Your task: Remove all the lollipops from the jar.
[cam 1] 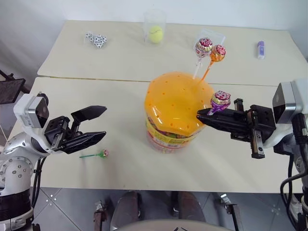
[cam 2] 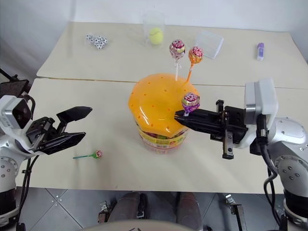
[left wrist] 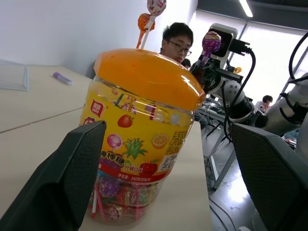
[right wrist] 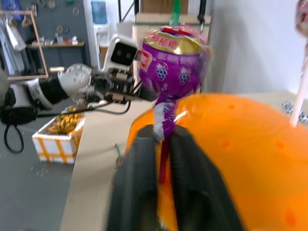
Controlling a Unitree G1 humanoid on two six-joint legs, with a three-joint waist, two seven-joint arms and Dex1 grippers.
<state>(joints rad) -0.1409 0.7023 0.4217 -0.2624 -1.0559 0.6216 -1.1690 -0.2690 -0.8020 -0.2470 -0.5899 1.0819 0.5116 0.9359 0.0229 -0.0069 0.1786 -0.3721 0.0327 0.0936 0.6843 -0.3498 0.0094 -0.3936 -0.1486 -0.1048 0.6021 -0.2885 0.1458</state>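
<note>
On the near table a green-stick lollipop (cam 1: 99, 154) lies flat, just beside the left gripper (cam 1: 98, 124), whose black fingers stand spread wide and hold nothing, pointing toward the jar (cam 1: 175, 113). The jar stands upright mid-table, its orange domed lid on. At the lid's right edge the right gripper (cam 1: 206, 114) has its fingers pressed together on the stick of the purple lollipop (cam 1: 221, 100), which still stands in the lid. Two more lollipops (cam 1: 210, 50), on a white and an orange stick, rise from the lid's far side. On the far table sit a clear cup with a yellow ball (cam 1: 155, 33) and some dice (cam 1: 96, 40).
</note>
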